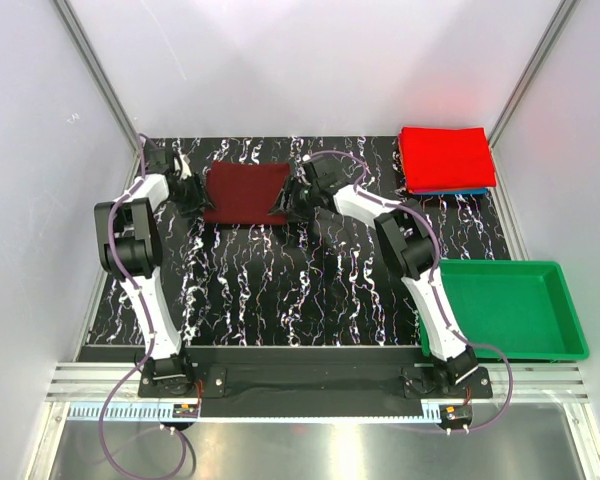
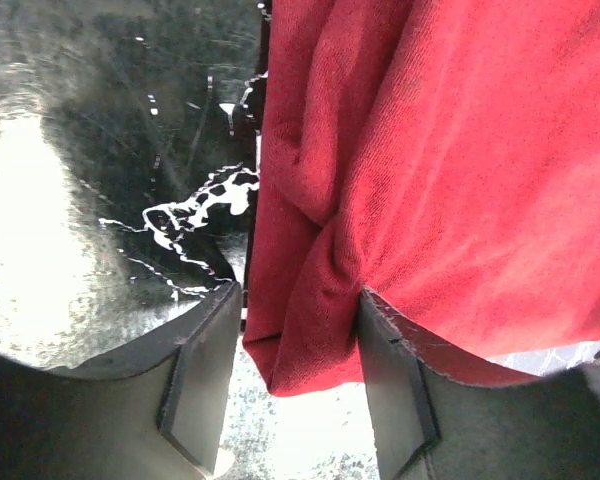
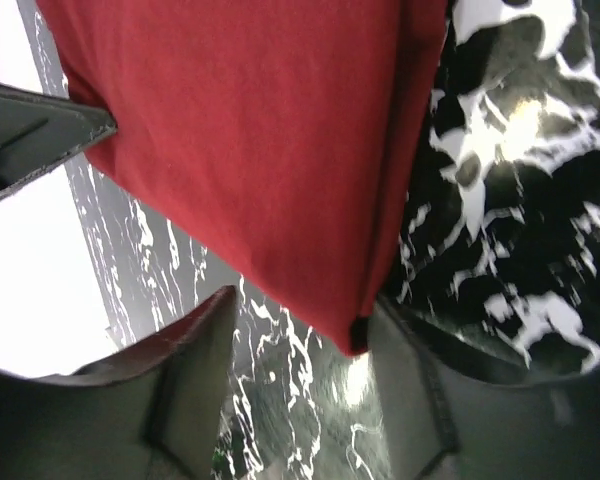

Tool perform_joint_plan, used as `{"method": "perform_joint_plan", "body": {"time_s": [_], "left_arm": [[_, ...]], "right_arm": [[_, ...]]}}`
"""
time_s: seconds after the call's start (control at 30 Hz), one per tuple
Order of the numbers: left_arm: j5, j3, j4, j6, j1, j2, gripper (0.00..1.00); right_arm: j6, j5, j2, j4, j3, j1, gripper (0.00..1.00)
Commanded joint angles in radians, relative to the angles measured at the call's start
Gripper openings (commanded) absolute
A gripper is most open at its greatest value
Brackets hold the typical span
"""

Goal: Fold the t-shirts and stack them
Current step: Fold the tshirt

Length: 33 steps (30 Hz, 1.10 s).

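T-shirt (image 1: 245, 192), maroon, long axis left-right

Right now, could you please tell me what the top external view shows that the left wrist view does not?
Only the top external view shows the folded bright red t-shirt lying on a blue cloth edge, the green plastic tray and the right gripper. Only the left wrist view shows, close up, cloth bunched between the left gripper's fingers. Both show the dark maroon t-shirt and the black white-veined table.
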Motion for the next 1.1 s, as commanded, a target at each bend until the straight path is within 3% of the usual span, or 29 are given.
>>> {"method": "perform_joint_plan", "body": {"time_s": [0.0, 0.07, 0.13, 0.27, 0.37, 0.47, 0.67, 0.83, 0.87, 0.9, 0.93, 1.07], "left_arm": [[0.022, 0.02, 0.002, -0.008, 0.022, 0.018, 0.52], [0.042, 0.03, 0.005, -0.019, 0.032, 0.023, 0.51], [0.044, 0.055, -0.01, -0.025, 0.037, 0.018, 0.51], [0.002, 0.079, -0.029, -0.077, 0.045, -0.04, 0.53], [-0.024, 0.068, -0.067, -0.157, 0.048, -0.115, 0.54], [-0.049, -0.042, -0.07, -0.236, 0.046, -0.221, 0.54], [0.091, -0.245, 0.033, -0.257, -0.036, -0.402, 0.52], [0.165, -0.312, 0.088, -0.254, -0.182, -0.482, 0.5], [0.165, -0.309, 0.094, -0.254, -0.201, -0.479, 0.5], [0.165, -0.305, 0.1, -0.257, -0.225, -0.474, 0.49], [0.177, -0.3, 0.125, -0.258, -0.234, -0.453, 0.48], [0.191, -0.257, 0.201, -0.261, -0.244, -0.354, 0.45]], "right_arm": [[0.003, 0.03, 0.052, 0.018, 0.065, -0.001, 0.59], [-0.005, 0.03, 0.07, 0.009, 0.077, -0.001, 0.53], [-0.006, 0.027, 0.072, 0.004, 0.085, -0.001, 0.37], [-0.02, 0.024, 0.02, 0.003, 0.036, -0.001, 0.16], [-0.053, 0.012, -0.052, -0.011, -0.068, -0.001, 0.05], [-0.087, -0.005, -0.142, -0.014, -0.192, -0.001, 0.04], [-0.113, -0.028, -0.369, -0.006, -0.487, -0.001, 0.06], [-0.086, -0.037, -0.547, -0.002, -0.664, 0.002, 0.17], [-0.084, -0.034, -0.595, -0.006, -0.697, 0.003, 0.24], [-0.081, -0.03, -0.616, -0.026, -0.71, 0.002, 0.42], [-0.08, -0.025, -0.653, -0.038, -0.718, 0.002, 0.51], [-0.09, -0.011, -0.703, -0.103, -0.699, -0.001, 0.61]]}}
